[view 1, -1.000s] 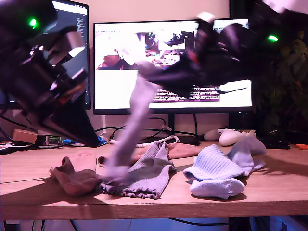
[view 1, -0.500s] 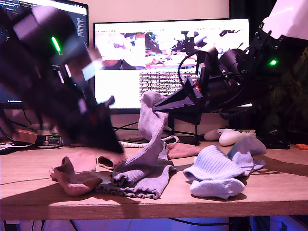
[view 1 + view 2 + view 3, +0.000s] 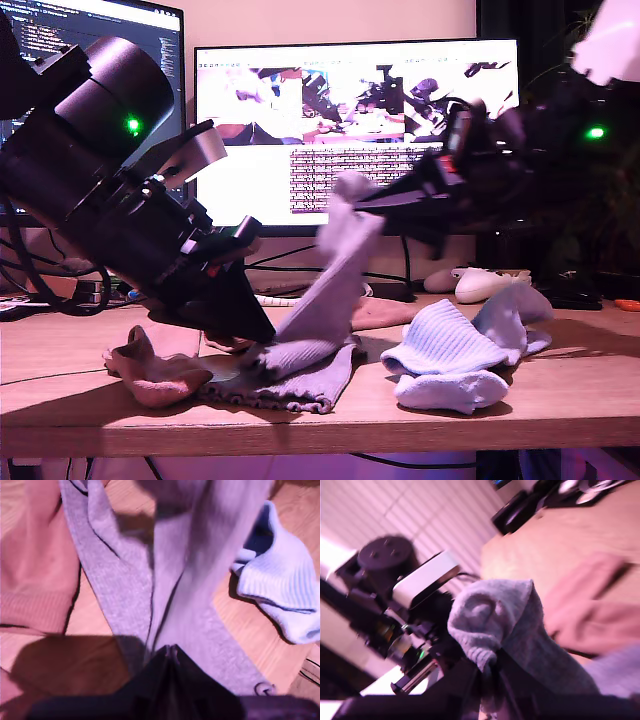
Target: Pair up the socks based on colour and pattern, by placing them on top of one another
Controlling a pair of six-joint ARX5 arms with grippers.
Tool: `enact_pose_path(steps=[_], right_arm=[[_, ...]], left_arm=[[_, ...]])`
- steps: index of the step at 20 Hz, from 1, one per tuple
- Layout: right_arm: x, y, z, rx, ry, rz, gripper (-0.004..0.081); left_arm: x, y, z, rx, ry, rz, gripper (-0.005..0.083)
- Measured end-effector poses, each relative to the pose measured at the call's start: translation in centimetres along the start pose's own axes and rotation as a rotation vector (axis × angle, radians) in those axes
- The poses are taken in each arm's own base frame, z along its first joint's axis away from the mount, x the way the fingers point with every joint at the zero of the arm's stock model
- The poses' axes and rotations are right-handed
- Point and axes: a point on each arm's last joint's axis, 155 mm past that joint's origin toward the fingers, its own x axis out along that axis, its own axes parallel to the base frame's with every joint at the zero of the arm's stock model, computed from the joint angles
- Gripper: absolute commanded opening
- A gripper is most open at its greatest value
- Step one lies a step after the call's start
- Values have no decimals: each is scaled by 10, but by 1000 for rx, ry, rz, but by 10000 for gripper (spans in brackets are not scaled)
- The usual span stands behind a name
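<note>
A grey-lilac sock (image 3: 335,270) is stretched slantwise between my two grippers. My second gripper (image 3: 365,200) is shut on its upper end (image 3: 505,615), high above the table. My first gripper (image 3: 258,335) is shut on its lower end (image 3: 200,580), just above the wood. A second grey-lilac sock (image 3: 300,385) with a frilly cuff lies flat beneath it (image 3: 110,575). One salmon-pink sock (image 3: 155,370) lies crumpled at the exterior view's left, and another (image 3: 380,313) lies behind the grey ones. Two pale blue ribbed socks (image 3: 440,345) (image 3: 510,315) lie at the exterior view's right.
Two monitors (image 3: 360,130) stand along the back of the wooden table (image 3: 560,400). A white mouse (image 3: 485,283) and cables (image 3: 300,297) lie behind the socks. The table's front edge (image 3: 320,430) runs close in front of the socks. Dark foliage (image 3: 610,200) fills the exterior view's right.
My first gripper has come down and closed on the grey-lilac sock's lower end. My second gripper has shifted toward the exterior view's right, pulling the sock out slantwise.
</note>
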Motion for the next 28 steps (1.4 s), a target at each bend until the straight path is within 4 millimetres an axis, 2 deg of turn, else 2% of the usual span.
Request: enact_pose_path(steps=[3, 7, 9, 12, 14, 17, 19, 22, 24, 28], right_arm=[[-3, -1, 1, 1, -5, -2, -12], [2, 4, 0, 7, 2, 21, -12], [5, 8, -1, 41, 6, 38, -12], [8, 5, 2, 206, 16, -26, -12], [8, 11, 19, 168, 13, -138, -12], [-1, 44, 53, 89, -9, -301, -12], [-10, 52, 59, 100, 0, -423, -12], [-14, 42, 28, 247, 80, -591, -12], [-5, 45, 14, 300, 117, -624, -12], [16, 62, 8, 406, 114, -640, -12]], left_arm=[[0, 12, 2, 2, -10, 68, -19], [-1, 18, 4, 2, -15, 96, -19], [-1, 18, 4, 3, -16, 98, -19], [-1, 18, 4, 2, -16, 100, -19], [-1, 19, 3, 2, -15, 101, -19], [-3, 19, 2, 0, -5, 102, -19], [-8, 20, 5, -3, -10, 108, -19], [-20, 15, 18, 7, -46, 96, -19], [-28, 7, 22, 11, -50, 66, -19], [-33, -1, 7, 20, 16, 26, -19]])
